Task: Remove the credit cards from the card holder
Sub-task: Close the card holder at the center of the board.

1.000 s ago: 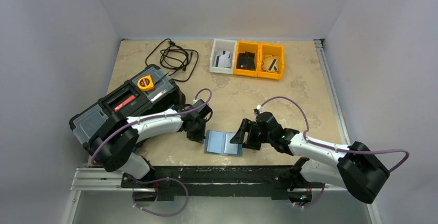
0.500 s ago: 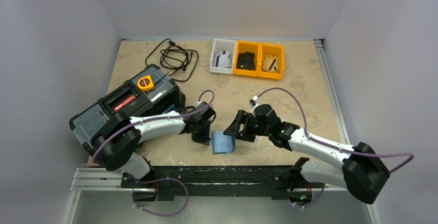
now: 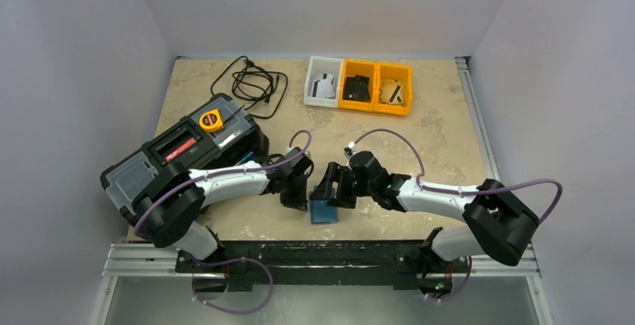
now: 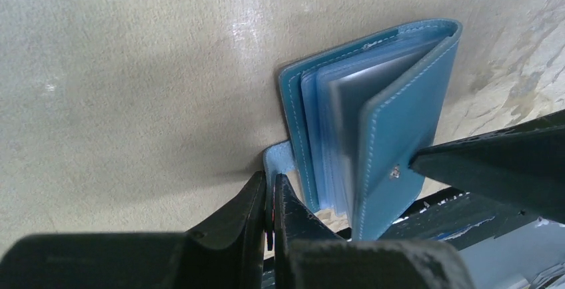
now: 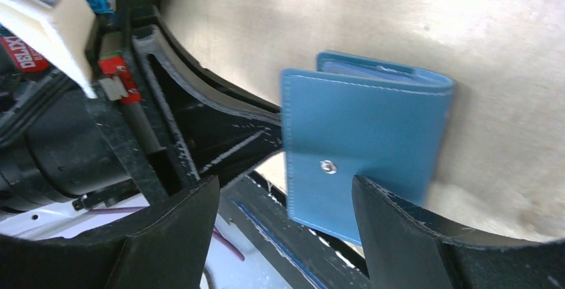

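Two robot arms meet over the card holder (image 3: pixel 324 211) at the near edge of the table (image 3: pixel 442 126), where the small teal-blue wallet lies on its back cover, folded almost shut, between the two claws. The left gripper (image 4: pixel 270 182) has its fingers pressed together on the pale blue tab that sticks out from the holder's open side. The right gripper (image 5: pixel 283 196) has its jaws spread wide, one over the holder's outer cover (image 5: pixel 363 149) and the other beyond its edge, and in the left wrist view one of its dark fingers (image 4: pixel 493 162) points at the cover just beside the metal snap stud (image 4: pixel 396 172). Clear pocket leaves (image 4: pixel 333 109) fan out between the two panels; whether any card sits in them cannot be told. At the far side of the table, three small bins hold credit cards: a pale card with a black stripe (image 3: pixel 323 85) in the white bin (image 3: pixel 311 78), a black card (image 3: pixel 358 87) in the middle yellow bin (image 3: pixel 347 79), a tan card (image 3: pixel 391 91) in the right yellow bin (image 3: pixel 406 85). A black toolbox (image 3: pixel 180 153) with a yellow tape measure (image 3: pixel 211 120) on its lid lies to the left, a coiled black cable (image 3: pixel 251 81) beyond it.
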You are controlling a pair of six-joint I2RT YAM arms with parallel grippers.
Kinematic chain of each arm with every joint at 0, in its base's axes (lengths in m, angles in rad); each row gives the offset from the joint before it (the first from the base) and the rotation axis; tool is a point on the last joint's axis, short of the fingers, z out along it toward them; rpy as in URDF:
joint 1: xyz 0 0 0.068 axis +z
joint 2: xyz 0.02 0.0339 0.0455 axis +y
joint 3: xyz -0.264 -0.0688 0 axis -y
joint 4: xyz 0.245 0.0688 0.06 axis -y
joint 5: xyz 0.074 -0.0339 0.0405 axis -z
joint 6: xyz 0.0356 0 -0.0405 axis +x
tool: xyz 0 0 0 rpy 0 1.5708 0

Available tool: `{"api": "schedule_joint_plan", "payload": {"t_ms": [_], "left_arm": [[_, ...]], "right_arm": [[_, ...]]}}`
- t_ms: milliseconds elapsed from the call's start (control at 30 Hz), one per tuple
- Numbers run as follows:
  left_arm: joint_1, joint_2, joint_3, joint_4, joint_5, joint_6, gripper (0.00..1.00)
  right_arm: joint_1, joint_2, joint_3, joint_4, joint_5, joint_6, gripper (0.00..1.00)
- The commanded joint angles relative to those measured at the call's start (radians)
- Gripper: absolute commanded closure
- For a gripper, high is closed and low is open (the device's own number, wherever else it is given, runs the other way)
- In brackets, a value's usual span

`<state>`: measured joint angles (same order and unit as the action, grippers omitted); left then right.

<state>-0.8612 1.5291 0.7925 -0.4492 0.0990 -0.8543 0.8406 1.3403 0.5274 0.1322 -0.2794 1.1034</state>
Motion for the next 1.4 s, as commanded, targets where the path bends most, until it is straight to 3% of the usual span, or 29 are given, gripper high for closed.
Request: {"api": "schedule_joint_plan", "payload": {"t_ms": [0, 400, 967, 1233, 1367], "left_arm": [[-0.010, 0.008, 0.001, 0.050, 0.028, -0.015, 1.00], [-0.012, -0.021, -0.004, 0.036, 0.022, -0.012, 0.99], [-0.010, -0.220, 0.056, -0.135, -0.061, 0.014, 0.73], [-0.009, -0.348, 0.145, -0.271, -0.138, 0.055, 0.66], [0.000, -0.408, 0.204, -0.340, -0.168, 0.084, 0.57]], "right_arm": [[0.021, 0.039, 0.055, 0.075, 0.024, 0.026, 0.27], [0.028, 0.163, -0.027, 0.115, 0.105, 0.081, 0.26], [0.028, 0.084, 0.023, 0.074, 0.081, 0.079, 0.26], [0.026, 0.055, 0.100, 0.019, 0.088, 0.057, 0.24], [0.025, 0.018, 0.144, -0.033, 0.111, 0.040, 0.22]]}}
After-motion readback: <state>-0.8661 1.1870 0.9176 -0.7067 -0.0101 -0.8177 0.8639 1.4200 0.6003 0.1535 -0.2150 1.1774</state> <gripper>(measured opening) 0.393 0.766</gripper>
